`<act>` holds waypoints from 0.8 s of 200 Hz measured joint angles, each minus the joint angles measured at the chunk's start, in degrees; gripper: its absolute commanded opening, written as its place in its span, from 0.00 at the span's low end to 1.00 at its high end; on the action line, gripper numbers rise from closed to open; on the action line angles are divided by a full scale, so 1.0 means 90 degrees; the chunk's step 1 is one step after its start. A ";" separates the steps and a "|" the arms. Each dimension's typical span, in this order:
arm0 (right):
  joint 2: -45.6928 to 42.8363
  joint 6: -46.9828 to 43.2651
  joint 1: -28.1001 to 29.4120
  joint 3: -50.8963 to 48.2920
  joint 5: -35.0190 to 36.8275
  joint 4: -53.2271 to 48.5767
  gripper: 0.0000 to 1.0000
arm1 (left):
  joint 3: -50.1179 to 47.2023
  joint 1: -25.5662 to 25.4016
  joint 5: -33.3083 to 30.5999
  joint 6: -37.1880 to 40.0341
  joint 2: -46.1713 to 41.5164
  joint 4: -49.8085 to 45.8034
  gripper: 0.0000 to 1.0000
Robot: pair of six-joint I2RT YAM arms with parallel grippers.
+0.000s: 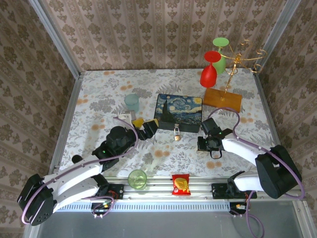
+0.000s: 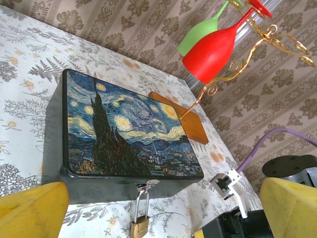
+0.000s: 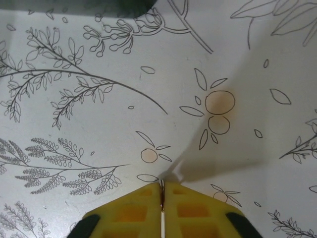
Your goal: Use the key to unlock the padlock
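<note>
The padlock (image 1: 176, 133) hangs by its shackle from the clasp on the near wall of the box (image 1: 179, 113), its brass body lying on the counter (image 1: 99, 99). The left tool (image 1: 147, 125) stands wide open and empty just left of the padlock, pointing at it. The right tool (image 1: 210, 144) is down at the counter, right of the box and apart from the padlock. Its yellow pads (image 3: 133, 208) are pressed together on the key (image 3: 161, 188), a thin metal strip seen edge-on.
</note>
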 measured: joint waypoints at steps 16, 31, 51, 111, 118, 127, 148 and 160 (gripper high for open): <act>0.0007 0.0002 0.0019 0.0034 0.0044 -0.0002 0.00 | -0.0036 0.0000 -0.0017 -0.0046 0.0000 0.0034 1.00; 0.0005 0.0012 0.0034 0.0034 0.0068 -0.0015 0.00 | -0.0066 0.0000 -0.0022 -0.0083 0.0000 0.0046 1.00; -0.0214 0.0015 0.0063 0.0032 0.0138 -0.0090 0.00 | -0.0109 -0.0015 -0.0066 -0.0265 0.0022 0.0095 1.00; -0.1880 0.0270 0.0083 -0.0015 0.0158 0.0321 0.00 | -0.0129 -0.0622 -0.0568 -0.2135 0.1008 0.0408 1.00; -0.1974 0.0311 0.0083 -0.0012 0.0143 0.0410 0.00 | -0.0124 -0.0811 -0.0709 -0.2421 0.1132 0.0498 1.00; -0.2050 0.0357 0.0083 -0.0012 0.0129 0.0488 0.00 | -0.0104 -0.1054 -0.0886 -0.2776 0.1285 0.0617 1.00; -0.2101 0.0539 0.0090 -0.0010 -0.0058 0.0670 0.00 | -0.0005 -0.1559 -0.1287 -0.3495 0.1715 0.1054 1.00; -0.2135 0.0673 0.0102 -0.0010 -0.0187 0.0784 0.00 | 0.0102 -0.1792 -0.1455 -0.3818 0.2008 0.1319 1.00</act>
